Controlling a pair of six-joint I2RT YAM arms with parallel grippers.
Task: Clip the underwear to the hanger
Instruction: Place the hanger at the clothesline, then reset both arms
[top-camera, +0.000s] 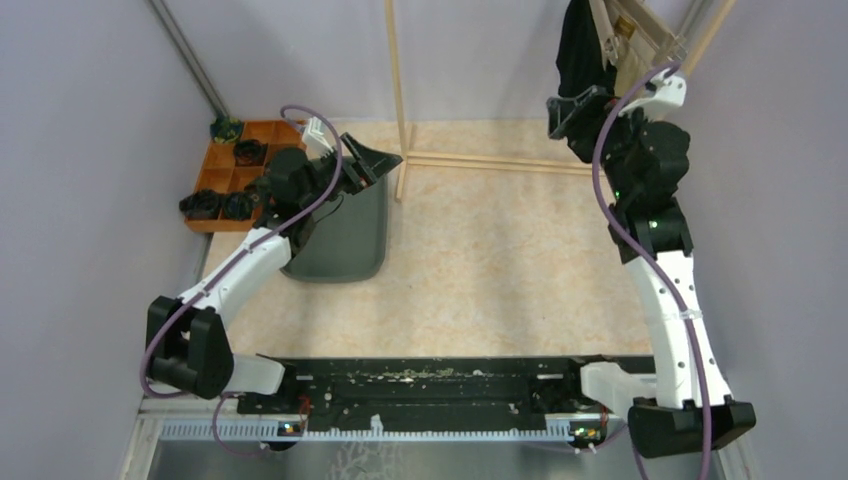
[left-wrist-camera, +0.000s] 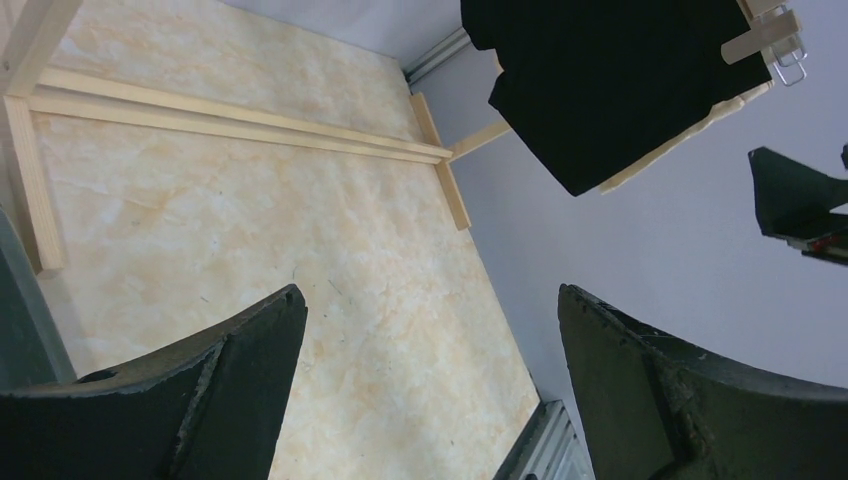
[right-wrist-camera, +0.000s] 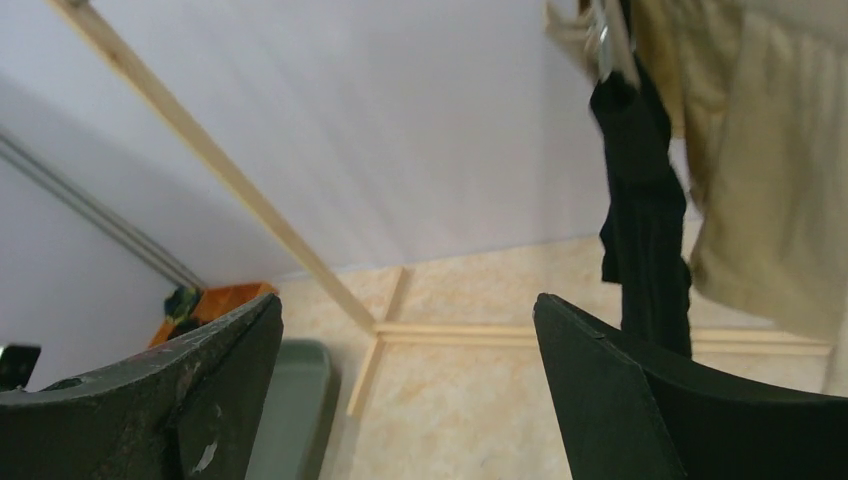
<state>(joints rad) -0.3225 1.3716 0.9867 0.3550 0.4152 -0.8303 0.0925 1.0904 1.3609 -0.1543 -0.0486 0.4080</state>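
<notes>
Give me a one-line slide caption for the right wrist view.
Right gripper, jaws open, facing black underwear and cream underwear hanging side by side.

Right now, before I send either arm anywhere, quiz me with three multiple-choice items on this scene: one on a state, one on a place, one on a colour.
1. The left claw and right claw are:
A. both open and empty
B. both shut on underwear
C. left open, right shut

2. The black underwear is:
A. in the left claw
B. hanging up at the far right, by the right claw
C. pinched in the right claw

3. The garment hanging beside it is:
A. red
B. cream-yellow
C. blue

Key:
1 A: each wrist view shows jaws wide apart with nothing between them.
2 B: the top view shows it hanging there, free of both claws.
3 B: the right wrist view shows pale cream cloth next to the black.
</notes>
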